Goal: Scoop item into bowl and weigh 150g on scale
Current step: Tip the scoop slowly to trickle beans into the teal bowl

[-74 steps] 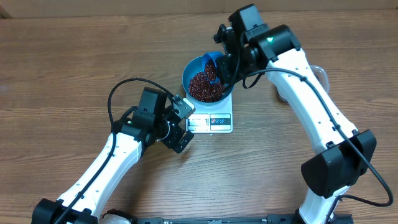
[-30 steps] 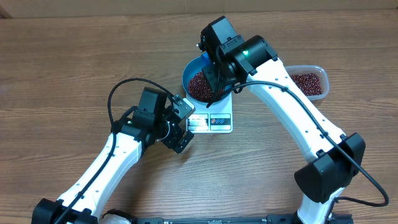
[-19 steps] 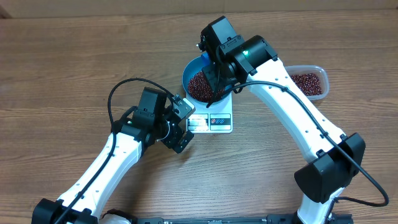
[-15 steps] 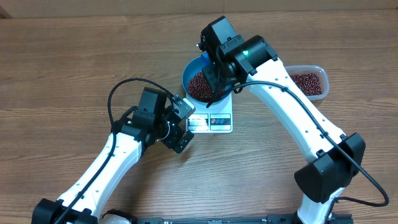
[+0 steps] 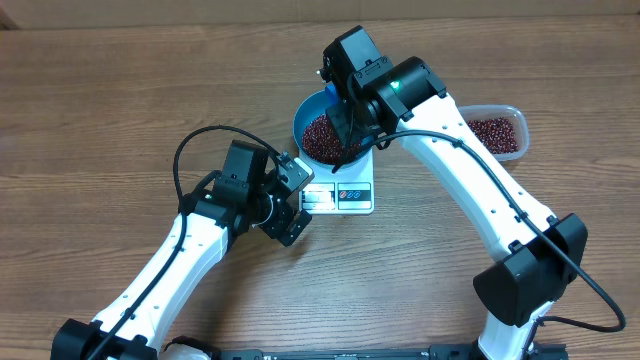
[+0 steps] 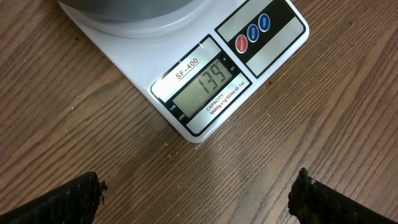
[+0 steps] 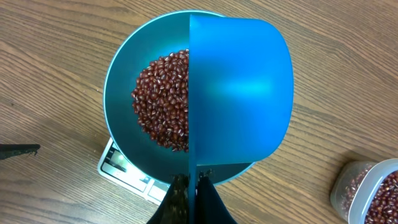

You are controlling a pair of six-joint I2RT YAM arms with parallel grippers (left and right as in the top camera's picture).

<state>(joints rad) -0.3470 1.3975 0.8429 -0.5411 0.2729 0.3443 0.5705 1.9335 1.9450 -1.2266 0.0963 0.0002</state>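
Right gripper (image 7: 193,194) clamped on blue scoop (image 7: 239,93) handle, scoop just beyond fingertips, over blue bowl (image 7: 121,81). Beans (image 7: 163,99) heaped in bowl on scale (image 6: 202,84): loose, light, prone to roll; move by scoop, not pinch. Left gripper (image 6: 199,196) spread wide, empty, scale just ahead.

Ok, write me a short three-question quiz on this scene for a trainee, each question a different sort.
1. True or false: the display of the scale reads 150.
2. What does the right gripper hold above the bowl of beans? A) a blue scoop B) a metal spoon C) nothing
3. Fill the blank: the left gripper, near the scale's front corner, has its jaws ____.
Key: 1 false, it reads 139. 2 A. 3 open.
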